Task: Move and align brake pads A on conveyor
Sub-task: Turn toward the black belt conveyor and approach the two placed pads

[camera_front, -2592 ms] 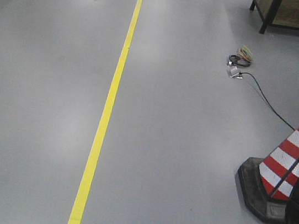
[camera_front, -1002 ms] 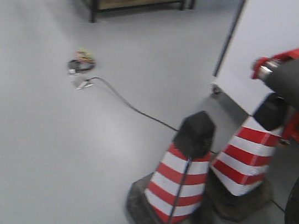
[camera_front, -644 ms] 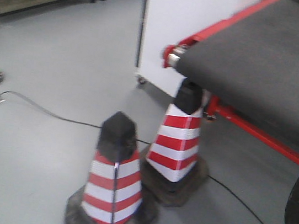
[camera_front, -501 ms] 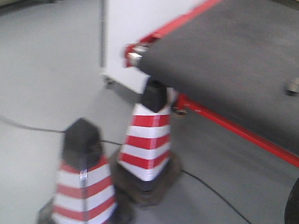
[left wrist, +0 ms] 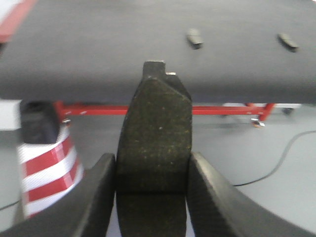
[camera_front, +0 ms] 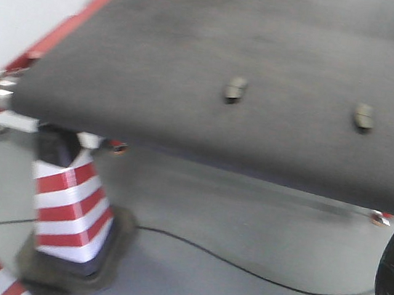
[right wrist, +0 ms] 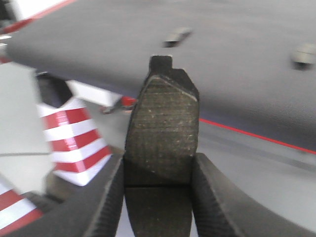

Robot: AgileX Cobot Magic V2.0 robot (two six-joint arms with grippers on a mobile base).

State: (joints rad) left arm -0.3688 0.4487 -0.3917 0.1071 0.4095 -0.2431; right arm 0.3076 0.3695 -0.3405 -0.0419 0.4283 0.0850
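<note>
front: conveyor point(camera_front: 158, 61) carries two brake pads A point(camera_front: 235, 88), well apart; cone point(camera_front: 72, 203) near left, collision risk | left wrist: left tool point(left wrist: 154, 168) clamps a pad, could slip | right wrist: right tool point(right wrist: 160, 173) clamps a pad, same risk

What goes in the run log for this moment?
left gripper: shut on brake pad | right gripper: shut on brake pad | conveyor: two pads lying apart | cone: beside belt
</note>
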